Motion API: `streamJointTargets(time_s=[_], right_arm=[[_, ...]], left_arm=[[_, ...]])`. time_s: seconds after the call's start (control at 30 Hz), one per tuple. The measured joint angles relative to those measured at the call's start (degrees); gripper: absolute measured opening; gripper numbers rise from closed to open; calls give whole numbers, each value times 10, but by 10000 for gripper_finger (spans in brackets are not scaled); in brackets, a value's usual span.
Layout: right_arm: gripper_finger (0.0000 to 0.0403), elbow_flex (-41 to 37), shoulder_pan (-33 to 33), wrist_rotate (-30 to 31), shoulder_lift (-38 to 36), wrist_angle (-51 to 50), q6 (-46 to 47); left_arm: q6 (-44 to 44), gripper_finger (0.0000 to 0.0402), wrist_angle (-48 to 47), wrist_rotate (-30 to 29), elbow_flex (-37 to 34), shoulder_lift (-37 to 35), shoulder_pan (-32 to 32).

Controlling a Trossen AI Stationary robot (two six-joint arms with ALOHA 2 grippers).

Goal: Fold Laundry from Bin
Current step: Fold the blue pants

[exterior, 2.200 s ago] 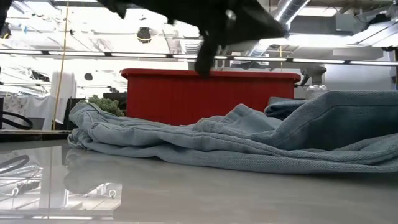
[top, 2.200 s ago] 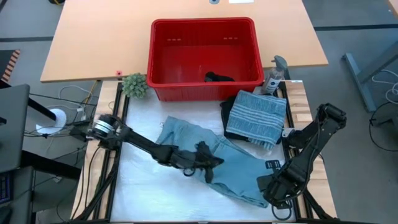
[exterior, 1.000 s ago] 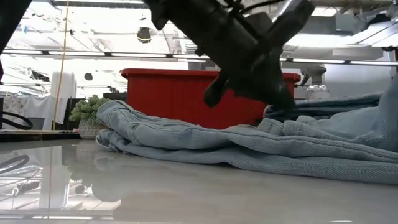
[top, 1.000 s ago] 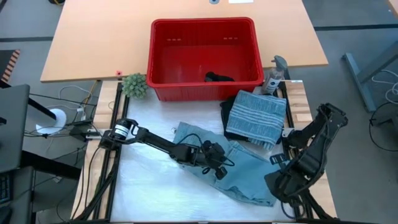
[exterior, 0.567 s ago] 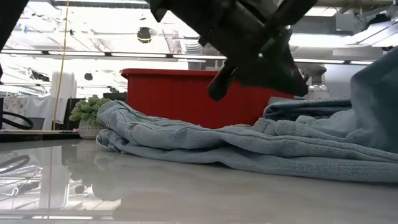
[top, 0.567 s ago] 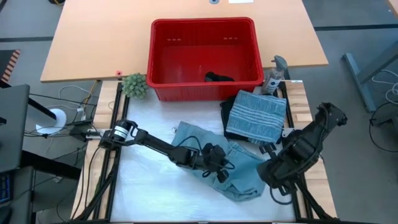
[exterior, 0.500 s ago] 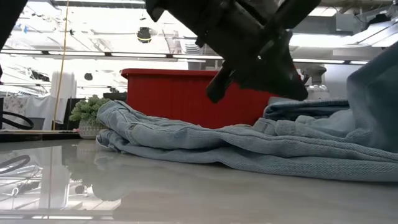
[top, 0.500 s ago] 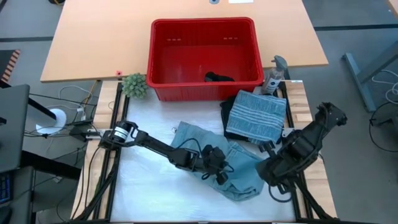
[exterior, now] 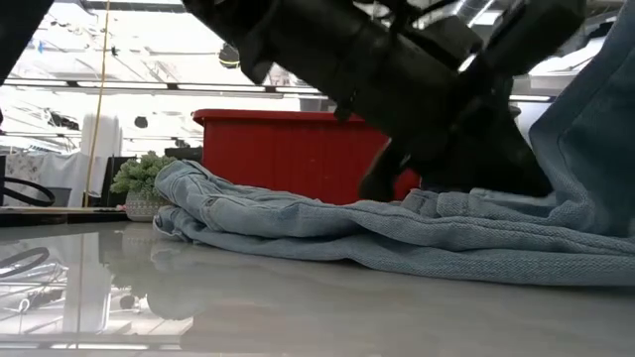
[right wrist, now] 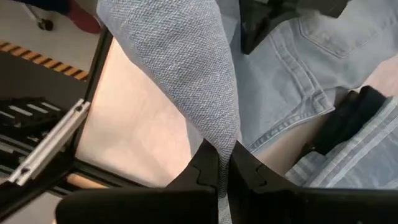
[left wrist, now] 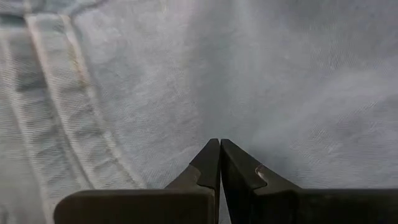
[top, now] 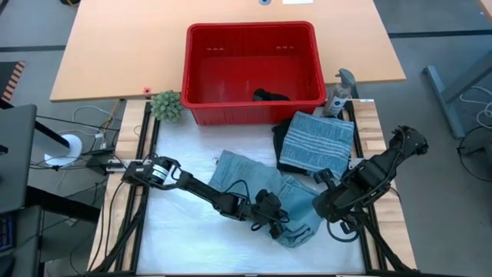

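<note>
On the white bench (top: 177,246), in front of the red bin (top: 251,71), light blue jeans (top: 254,181) lie rumpled. Left gripper (top: 278,223) presses down on the denim, jaws closed together with no cloth between them. Right gripper (top: 321,206) has its jaws pinched on an edge of the jeans, lifted off the bench. Beside the bin rests a folded blue-grey striped cloth (top: 317,142); a dark garment (top: 270,96) lies inside the bin.

Two black jointed arms, silver-ringed left base (top: 161,170) (cables trailing) — tapered dark fingers (left wrist: 208,163)
</note>
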Motion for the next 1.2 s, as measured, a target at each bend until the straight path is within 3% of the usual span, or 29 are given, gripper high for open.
streamJointTargets(time_s=[0.57, 0.9, 1.07, 1.2], right_arm=[[30, 82, -79, 86, 0, 23, -132], [30, 82, -99, 80, 28, 35, -176], [30, 82, -90, 77, 38, 32, -183], [30, 82, -83, 76, 38, 32, -186]], left_arm=[[59, 0, 4, -1, 0, 0, -26], [109, 0, -3, -6, 0, -6, -26], [104, 0, -87, -8, 0, -42, -26], [84, 0, -225, -13, 0, -96, -27]])
